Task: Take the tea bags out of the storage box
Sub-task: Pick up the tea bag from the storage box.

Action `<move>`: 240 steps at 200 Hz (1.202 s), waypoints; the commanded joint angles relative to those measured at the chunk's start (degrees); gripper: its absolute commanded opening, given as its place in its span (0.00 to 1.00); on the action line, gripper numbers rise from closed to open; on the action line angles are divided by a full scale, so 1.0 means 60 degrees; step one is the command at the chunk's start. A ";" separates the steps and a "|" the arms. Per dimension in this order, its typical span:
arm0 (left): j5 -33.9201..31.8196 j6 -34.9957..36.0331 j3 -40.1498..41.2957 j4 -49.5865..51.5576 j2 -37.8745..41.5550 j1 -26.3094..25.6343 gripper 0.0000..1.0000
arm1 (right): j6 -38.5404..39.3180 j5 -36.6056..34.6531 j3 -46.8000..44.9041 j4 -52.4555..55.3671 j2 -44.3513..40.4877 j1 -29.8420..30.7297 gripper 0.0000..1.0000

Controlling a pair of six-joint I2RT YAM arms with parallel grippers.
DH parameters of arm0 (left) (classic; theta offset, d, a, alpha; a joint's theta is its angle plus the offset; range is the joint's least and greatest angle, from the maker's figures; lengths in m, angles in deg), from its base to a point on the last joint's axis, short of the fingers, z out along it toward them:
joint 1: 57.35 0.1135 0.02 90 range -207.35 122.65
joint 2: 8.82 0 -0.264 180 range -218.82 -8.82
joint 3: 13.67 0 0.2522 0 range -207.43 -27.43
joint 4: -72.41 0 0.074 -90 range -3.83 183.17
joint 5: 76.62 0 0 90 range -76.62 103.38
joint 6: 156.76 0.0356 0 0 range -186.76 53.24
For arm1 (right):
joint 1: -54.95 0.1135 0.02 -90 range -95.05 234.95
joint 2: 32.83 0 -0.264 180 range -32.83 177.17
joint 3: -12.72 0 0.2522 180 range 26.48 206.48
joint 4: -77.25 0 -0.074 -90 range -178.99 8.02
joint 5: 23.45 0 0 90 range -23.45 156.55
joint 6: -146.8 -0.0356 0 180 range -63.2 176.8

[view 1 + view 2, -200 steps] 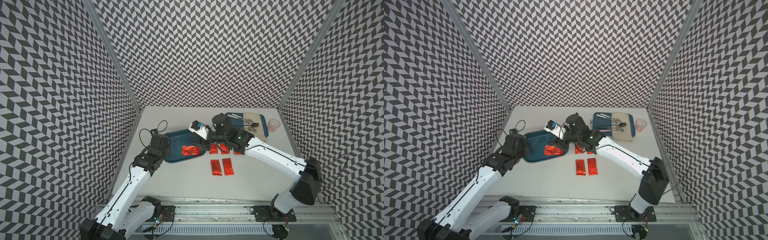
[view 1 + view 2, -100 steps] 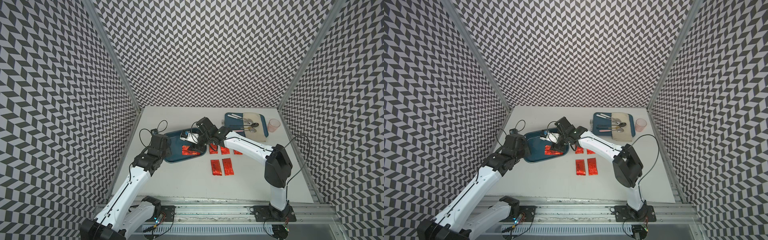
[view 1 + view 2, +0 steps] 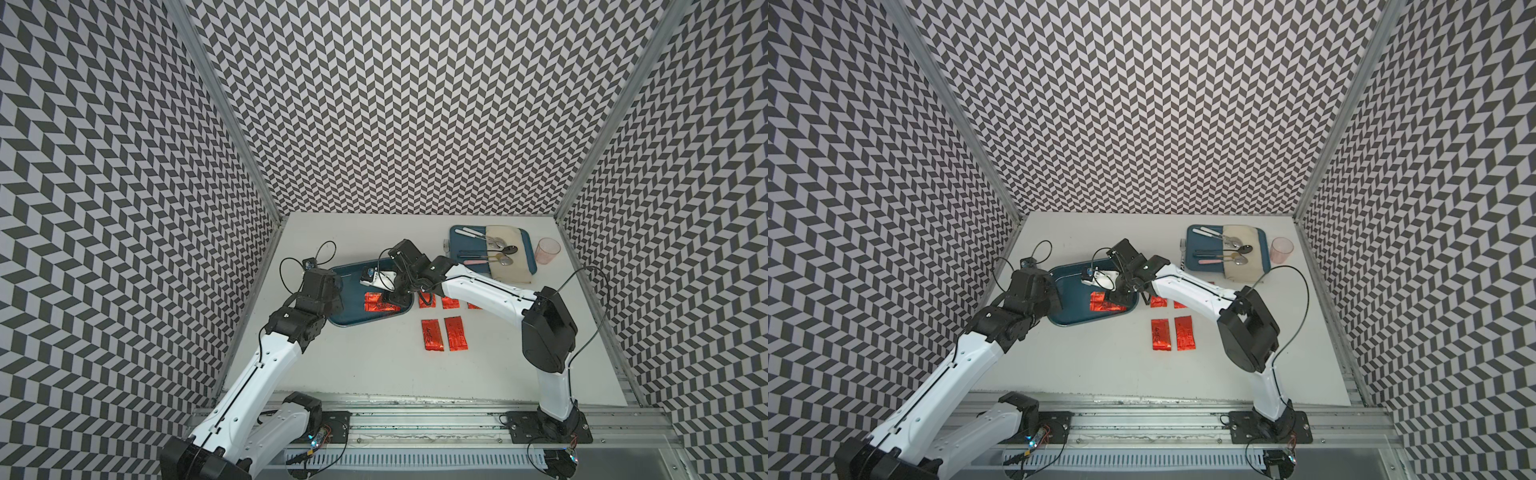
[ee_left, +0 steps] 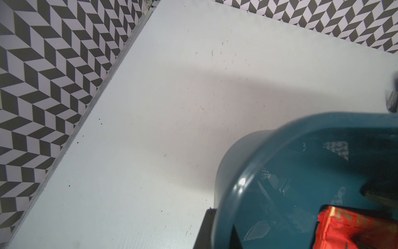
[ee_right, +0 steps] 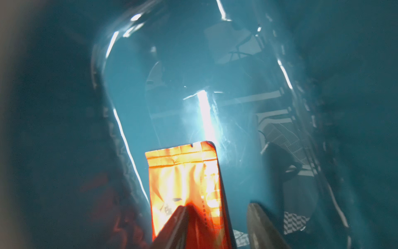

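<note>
The dark teal storage box [image 3: 353,321] [image 3: 1075,321] lies left of centre in both top views. One red foil tea bag [image 3: 376,302] [image 3: 1100,302] [image 5: 185,176] lies flat inside it. My right gripper [image 3: 392,297] [image 5: 219,205] reaches down into the box. It is open, with one finger on the tea bag's near end and the other beside it. My left gripper [image 3: 328,286] [image 4: 221,235] is shut on the box's left rim [image 4: 228,194]. Several more tea bags [image 3: 432,335] [image 3: 1160,335] lie on the table right of the box, some partly hidden under my right arm.
At the back right stands a flatter blue tray [image 3: 529,249] with cutlery and a beige cloth, and a pink cup [image 3: 547,250] is beside it. The patterned side wall [image 4: 43,75] runs close along the table's left edge.
My right gripper has swung left and dropped into the box over the tea bag, and its jaws have narrowed a little. The left arm has stayed still.
</note>
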 commanded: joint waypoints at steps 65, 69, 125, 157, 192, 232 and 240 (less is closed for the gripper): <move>0.0175 -0.0025 -0.0026 -0.0417 0.0183 0.0019 0.00 | -0.0027 0.0231 0.0116 0.0050 -0.0305 -0.0017 0.14; 0.0168 -0.0032 -0.0024 -0.0417 0.0177 0.0019 0.00 | -0.0033 0.0227 0.0124 0.0041 -0.0333 -0.0017 0.12; 0.0094 -0.0061 -0.0024 -0.0388 0.0241 0.0023 0.00 | -0.0770 -0.0045 0.0527 -0.0053 -0.0704 -0.0032 0.00; 0.0076 -0.0074 -0.0025 -0.0388 0.0229 0.0019 0.00 | -0.2005 0.0055 0.1019 -0.0422 -0.1282 -0.0209 0.00; -0.0008 -0.0099 -0.0028 -0.0363 0.0249 0.0020 0.00 | -0.4225 0.0896 0.0419 -0.1489 -0.2415 -0.1208 0.00; -0.0037 -0.0122 -0.0023 -0.0345 0.0271 0.0019 0.00 | -0.7476 0.2015 -0.3196 -0.3371 -0.4396 -0.3726 0.00; -0.0067 -0.0141 -0.0024 -0.0344 0.0293 0.0019 0.00 | -0.7710 0.2034 -0.3948 -0.3463 -0.4771 -0.4183 0.00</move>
